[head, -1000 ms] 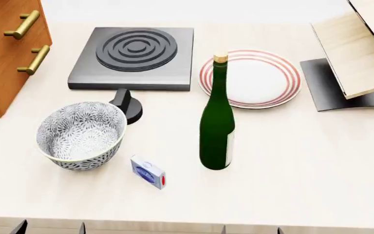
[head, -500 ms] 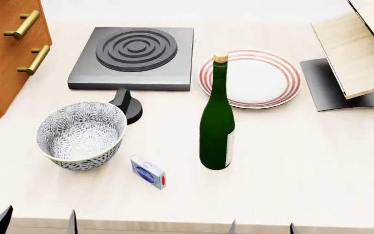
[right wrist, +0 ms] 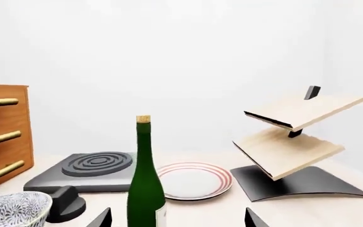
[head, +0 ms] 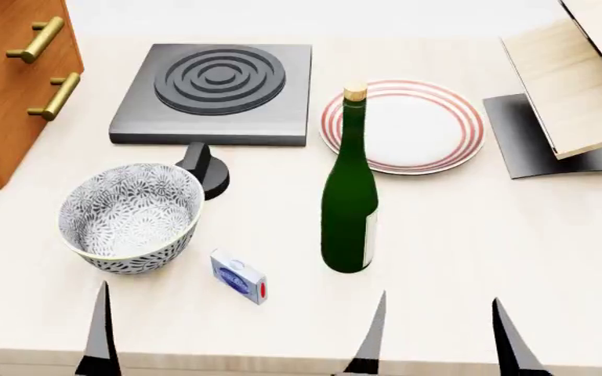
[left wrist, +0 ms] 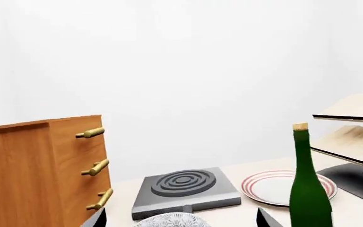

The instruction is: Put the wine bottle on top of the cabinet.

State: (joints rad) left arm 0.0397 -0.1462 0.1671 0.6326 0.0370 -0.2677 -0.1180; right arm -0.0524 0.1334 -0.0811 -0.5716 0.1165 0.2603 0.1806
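One wine bottle [head: 349, 196] stands upright mid-frame on the worktop [head: 510, 258], near one patterned bowl [head: 131, 216], one striped plate [head: 416, 125] and one cabinet [head: 9, 86] at upper left. Two grippers, left gripper [head: 34, 329] and right gripper [head: 437, 337], gape wide, empty.

bottle [head: 349, 211]: glossy dark green glass, tan cork
cabinet [head: 3, 94]: orange-brown wood, brass-look metal handles
bowl [head: 128, 217]: glazed, patterned ceramic
plate [head: 406, 125]: smooth glossy white, red rings
hob [head: 217, 92]: matt dark grey
rack [head: 578, 78]: pale matt wood
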